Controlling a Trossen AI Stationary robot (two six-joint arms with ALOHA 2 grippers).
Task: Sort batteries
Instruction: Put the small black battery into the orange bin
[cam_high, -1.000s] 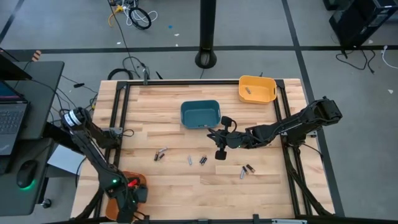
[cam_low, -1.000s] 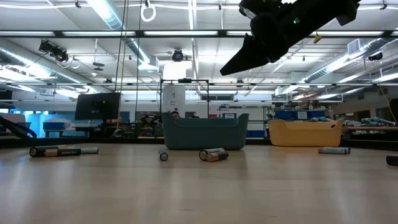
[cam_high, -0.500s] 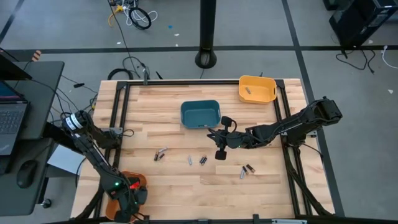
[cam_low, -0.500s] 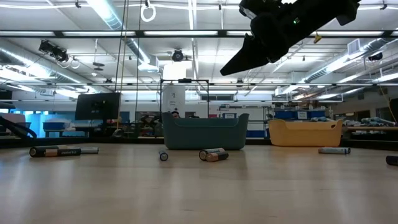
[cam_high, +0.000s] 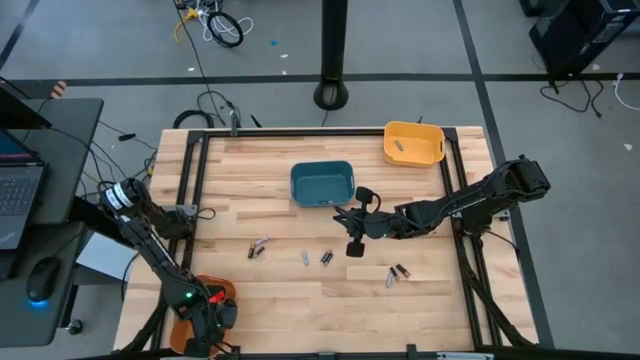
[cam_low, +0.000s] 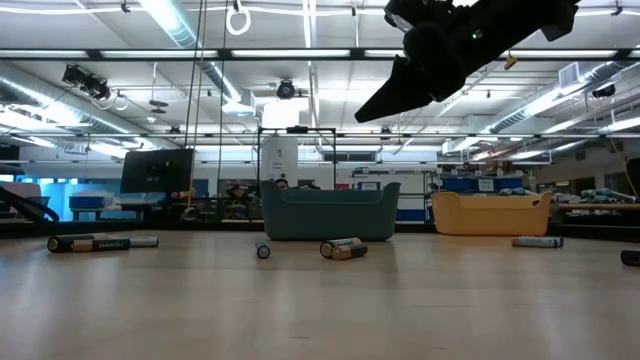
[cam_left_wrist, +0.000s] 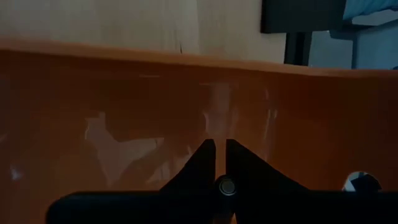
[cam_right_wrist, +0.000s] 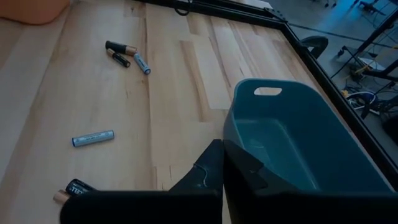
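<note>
**Batteries loose mid-worktop, left gripper holding one, right gripper empty**

Worktop (cam_high: 270, 300): pale wood planks, black rail frame along the edges. Wide bare wood along the near edge and at the left side; open strip also between the two bins at the far edge.

Teal bin (cam_high: 322, 184): rounded plastic tub with a handle slot, just short of the far edge, centre. Yellow bin (cam_high: 413, 143): same shape, far right corner, one small battery lying inside. Orange bin (cam_high: 195, 300): near left corner, partly over the edge.

Batteries (cam_high: 326, 257): small cylinders, dark or silvery-grey, some with a copper-coloured end, differing lengths. Those on the wood lying flat in a loose row across the middle of the worktop: a cluster (cam_high: 258, 248) toward the left, a single grey one and a dark pair at centre, three more (cam_high: 397, 273) toward the right. None standing upright.

Right gripper (cam_high: 352, 232): raised above the worktop, just in front of the teal bin's near right corner, above the gap between the centre and right-hand batteries. Fingers closed together, nothing between them.

Left gripper (cam_left_wrist: 220, 163): down at the orange bin, near left corner, facing its smooth glossy wall. Fingers nearly together, a thin slit left, a battery held.
</note>
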